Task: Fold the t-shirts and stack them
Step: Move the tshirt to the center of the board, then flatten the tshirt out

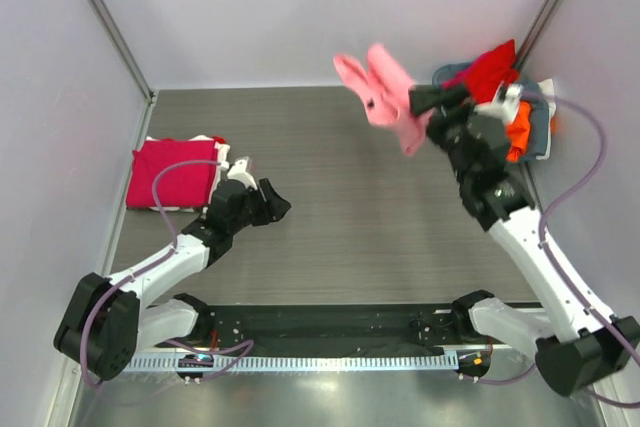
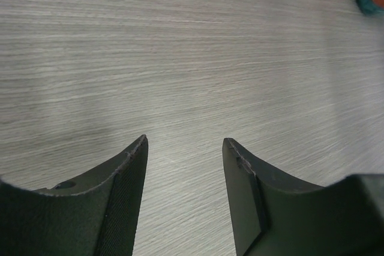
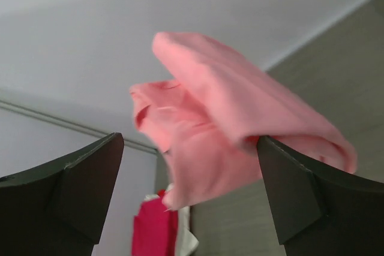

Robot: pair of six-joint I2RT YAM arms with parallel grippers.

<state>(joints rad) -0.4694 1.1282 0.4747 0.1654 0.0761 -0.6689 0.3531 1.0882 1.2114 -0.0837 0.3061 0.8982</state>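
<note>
Left pincer, nearest, stands released and empty over the grey surface. Right pincer, at 2 o'clock, gapes wide; the pink shirt floats bunched before it, unpinched, above the surface. Step judged: dropping this shirt for folding. Next move calls for both pincers to take opposite edges, flatten it, then fold toward the crimson stack at 9 o'clock.

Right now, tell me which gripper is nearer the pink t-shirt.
Right. The right gripper has the pink t-shirt just beyond its open jaws; the left gripper is across the table, beside the folded crimson t-shirt.
</note>
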